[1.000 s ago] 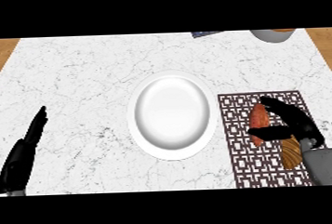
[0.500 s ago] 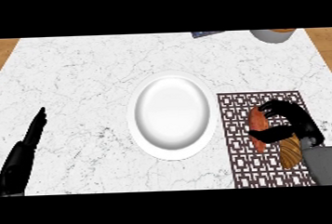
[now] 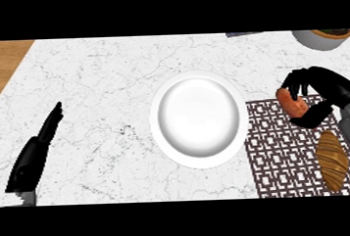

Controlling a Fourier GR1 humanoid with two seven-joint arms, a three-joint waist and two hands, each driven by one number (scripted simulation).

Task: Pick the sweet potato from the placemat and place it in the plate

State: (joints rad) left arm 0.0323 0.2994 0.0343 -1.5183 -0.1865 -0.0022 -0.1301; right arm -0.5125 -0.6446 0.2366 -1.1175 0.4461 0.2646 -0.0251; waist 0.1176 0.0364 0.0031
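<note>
One white plate (image 3: 198, 119) sits at frame centre on the desk (image 3: 97, 83), one placemat (image 3: 280, 150) at lower right with one croissant (image 3: 331, 159) on it. The one sweet potato (image 3: 291, 102) is clamped in the curled right hand (image 3: 323, 88) at the placemat's upper edge. The left hand (image 3: 36, 151) rests open at lower left.

The marble counter (image 3: 97, 83) bears a plate (image 3: 199, 158) and placemat (image 3: 281, 160) (side by side).
</note>
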